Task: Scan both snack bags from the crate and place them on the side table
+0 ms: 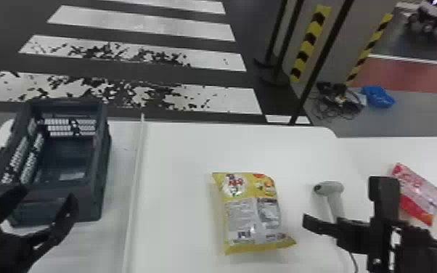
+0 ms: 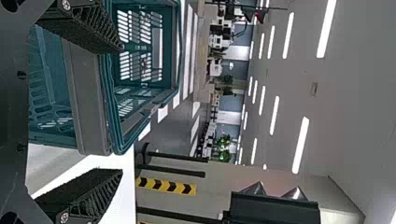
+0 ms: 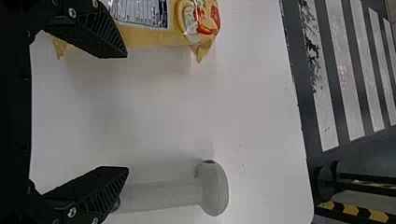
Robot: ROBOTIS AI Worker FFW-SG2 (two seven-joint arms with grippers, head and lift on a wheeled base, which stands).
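The yellow snack bag [image 1: 252,214] lies flat on the desk [image 1: 178,152]; the pink-and-red snack bag [image 1: 421,192] lies on the side table [image 1: 428,152]. Between them is the handheld scanner [image 1: 332,188]. My right gripper [image 3: 126,112] is wide and empty. Caution: a low sideways approach could knock the scanner; a misaligned descent could push the yellow bag away. My left gripper [image 2: 122,109], also wide and empty, is at the crate [image 1: 65,190].

No readable text or signs.
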